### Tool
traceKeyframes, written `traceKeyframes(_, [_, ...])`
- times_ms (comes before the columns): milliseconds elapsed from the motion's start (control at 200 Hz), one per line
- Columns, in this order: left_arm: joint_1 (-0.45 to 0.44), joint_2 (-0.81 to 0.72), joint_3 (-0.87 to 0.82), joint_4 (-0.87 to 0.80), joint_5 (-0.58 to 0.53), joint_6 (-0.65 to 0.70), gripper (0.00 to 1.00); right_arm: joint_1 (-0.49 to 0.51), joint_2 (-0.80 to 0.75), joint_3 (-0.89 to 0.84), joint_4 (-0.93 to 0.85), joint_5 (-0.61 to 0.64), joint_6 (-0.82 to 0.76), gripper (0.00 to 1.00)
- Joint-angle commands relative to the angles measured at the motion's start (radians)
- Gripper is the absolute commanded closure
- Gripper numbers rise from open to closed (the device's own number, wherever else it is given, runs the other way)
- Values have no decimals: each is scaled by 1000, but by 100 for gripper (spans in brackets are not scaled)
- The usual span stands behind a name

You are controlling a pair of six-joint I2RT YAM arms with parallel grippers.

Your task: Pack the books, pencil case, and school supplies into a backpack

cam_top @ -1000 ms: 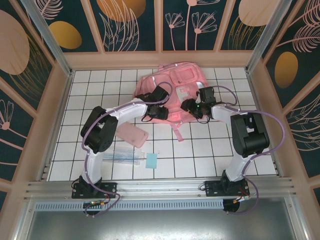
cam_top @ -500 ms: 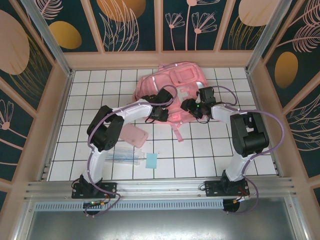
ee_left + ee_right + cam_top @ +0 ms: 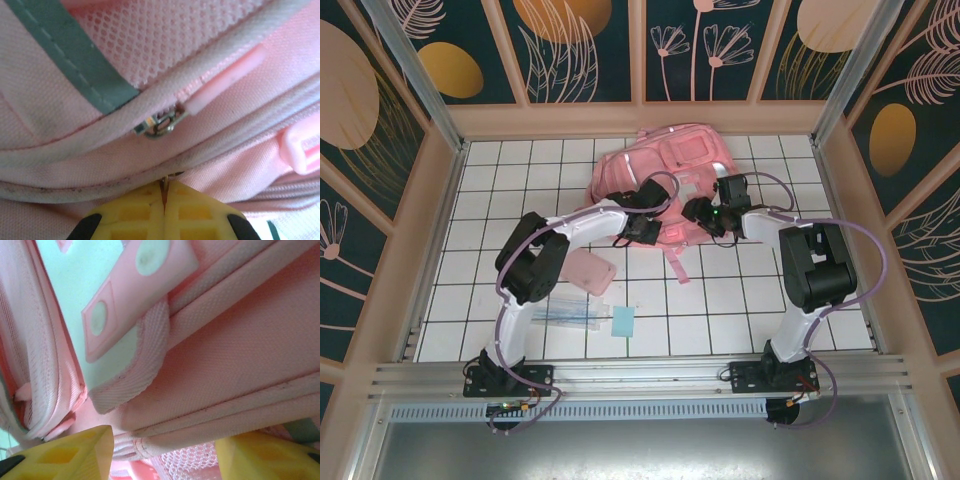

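Because the big pink fabric backpack (image 3: 670, 165), lying at the far middle of the white tiled table (image 3: 500, 180), is soft and slumps, take it by its firmer corded seams rather than the loose panels. Your right gripper (image 3: 165, 452) is near one thick seam, wide open, not clamped on it. Your left gripper (image 3: 162, 202) is pressed fully closed against the fabric; whether it nips anything, you cannot tell. Nearer you, the flat pale pink pencil case (image 3: 588, 270) looks light and floppy, so grip it mid-length. The clear bluish packet of sticks (image 3: 565, 315) looks slippery, the small light-blue square pad (image 3: 623, 321) thin. The metal zipper slider (image 3: 160, 125) sits just beyond your left fingertips.
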Motion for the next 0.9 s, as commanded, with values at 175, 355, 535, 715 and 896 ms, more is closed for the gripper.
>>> traceKeyframes(175, [99, -147, -117, -39, -2, 47, 100, -88, 55, -8, 38, 190, -11, 50])
traceKeyframes(355, [138, -160, -152, -48, -32, 87, 100, -126, 97, 53, 29, 192, -39, 51])
traceKeyframes(535, [132, -179, -140, 21, 246, 53, 100, -130, 142, 160, -9, 155, -65, 50])
traceKeyframes(715, [106, -208, -117, 151, 493, -50, 100, -123, -3, 121, -60, 66, -53, 42])
traceKeyframes(896, [77, -153, -33, 217, 574, -121, 100, -96, -184, 8, -127, -54, -7, 40])
